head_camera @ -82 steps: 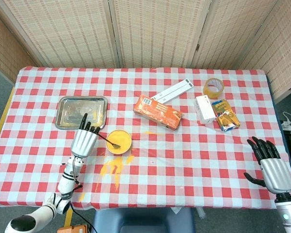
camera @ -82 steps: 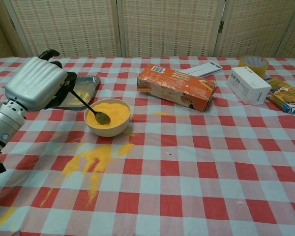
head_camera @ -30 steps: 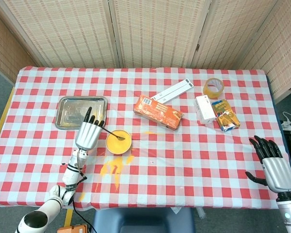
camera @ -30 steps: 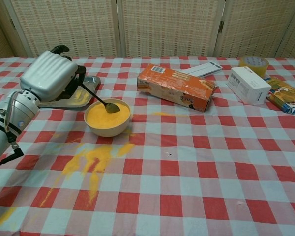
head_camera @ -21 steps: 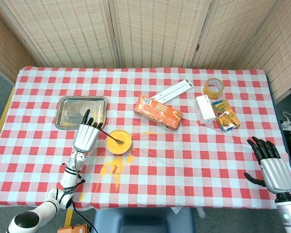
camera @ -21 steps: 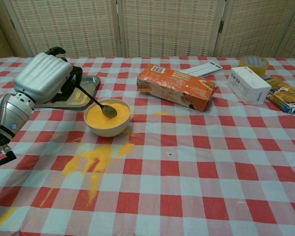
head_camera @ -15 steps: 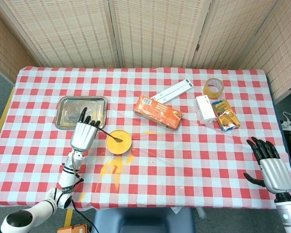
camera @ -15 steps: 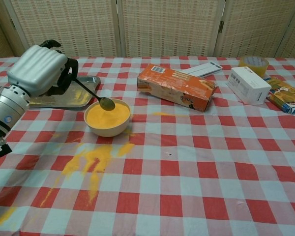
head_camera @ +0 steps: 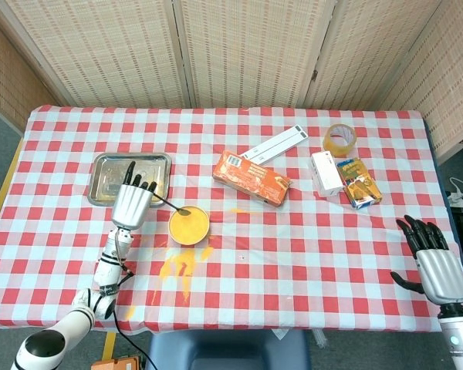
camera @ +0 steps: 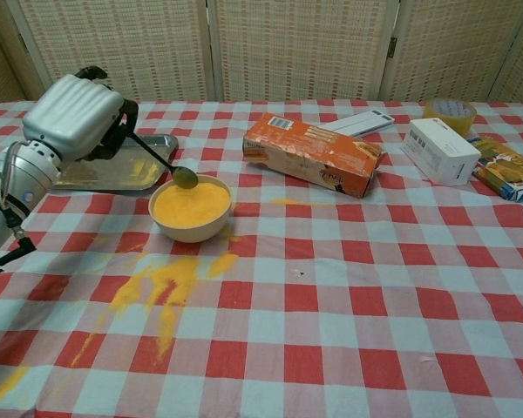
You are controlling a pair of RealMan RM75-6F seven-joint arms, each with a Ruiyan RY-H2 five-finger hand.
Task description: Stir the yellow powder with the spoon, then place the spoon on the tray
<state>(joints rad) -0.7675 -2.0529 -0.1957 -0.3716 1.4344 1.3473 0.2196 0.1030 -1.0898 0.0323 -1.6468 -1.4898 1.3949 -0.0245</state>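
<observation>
Above the bowl's (camera: 191, 210) far-left rim, the left hand (camera: 77, 116) holds the spoon (camera: 184, 177), lifted clear for carrying toward the tray (head_camera: 100, 191).

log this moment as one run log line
left hand holds spoon | spoon at bowl rim | tray has some yellow powder | right hand idle, open

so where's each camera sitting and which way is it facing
Head view: high above the near table edge, looking steeply down on the whole table; shows the left hand holding the spoon and the right hand.
Chest view: low at the near edge, looking across toward the screens; shows only the left hand.
Both share the bowl, tray, orange box.
</observation>
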